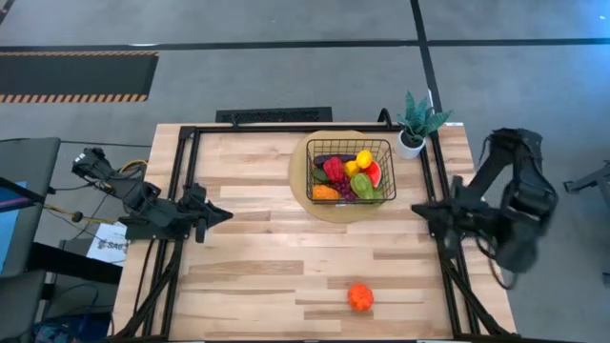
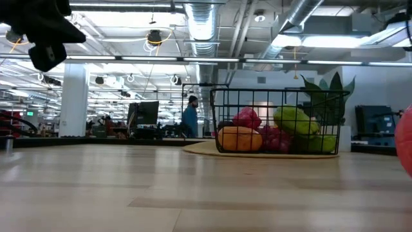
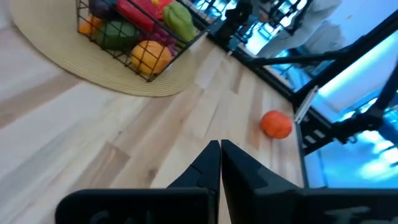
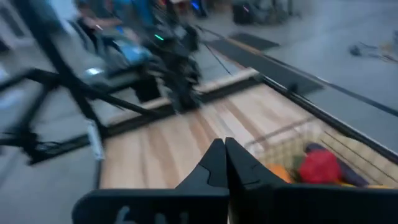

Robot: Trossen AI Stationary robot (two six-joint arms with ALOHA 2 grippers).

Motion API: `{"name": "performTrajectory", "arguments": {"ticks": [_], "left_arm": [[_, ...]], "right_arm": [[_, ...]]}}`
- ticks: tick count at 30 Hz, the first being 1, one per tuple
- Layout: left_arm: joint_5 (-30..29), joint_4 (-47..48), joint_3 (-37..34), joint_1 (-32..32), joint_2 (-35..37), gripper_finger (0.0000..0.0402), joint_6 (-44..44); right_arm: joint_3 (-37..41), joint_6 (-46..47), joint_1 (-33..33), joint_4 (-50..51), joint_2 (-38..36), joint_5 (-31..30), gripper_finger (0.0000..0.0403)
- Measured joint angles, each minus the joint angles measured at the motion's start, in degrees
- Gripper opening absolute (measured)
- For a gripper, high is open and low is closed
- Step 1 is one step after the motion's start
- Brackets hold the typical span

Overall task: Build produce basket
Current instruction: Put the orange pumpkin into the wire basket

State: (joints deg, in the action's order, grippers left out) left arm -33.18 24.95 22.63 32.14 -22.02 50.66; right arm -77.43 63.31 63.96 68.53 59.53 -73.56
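Resting shut, empty: left gripper [image 1: 227, 214]; right gripper [image 1: 416, 208].

Black wire basket [image 2: 278, 120] sits right of centre on a round tan mat [image 2: 199, 148] on the wooden table [image 2: 129, 193], holding an orange pepper [image 2: 239, 138], red fruit [image 2: 247, 118], purple grapes [image 2: 273, 138] and green produce [image 2: 295, 120]. Dark arm part [image 2: 38, 29] hangs at 10 o'clock; a red-orange blur [image 2: 405, 148] cuts the 3 o'clock edge. Potted plant [image 2: 329, 96] behind the basket, a person [image 2: 190, 117] stands far back in the room.
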Motion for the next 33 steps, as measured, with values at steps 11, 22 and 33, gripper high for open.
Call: {"name": "performTrajectory", "arguments": {"ticks": [11,22,33], "left_arm": [[3.4,-5.5,-6.2,-1.5,2.7,0.0000,1.1],[10.0,-6.6,-7.0,-6.6,2.7,0.0000,-1.7],[15.1,-12.6,-7.1,-14.7,2.6,0.0000,-9.0]], "right_arm": [[15.6,31.9,15.7,-0.5,3.8,-16.4,0.0000],[22.2,48.5,16.2,-0.5,7.4,-16.4,0.0000],[22.5,50.3,5.5,-0.2,8.7,-16.4,0.0000]]}}
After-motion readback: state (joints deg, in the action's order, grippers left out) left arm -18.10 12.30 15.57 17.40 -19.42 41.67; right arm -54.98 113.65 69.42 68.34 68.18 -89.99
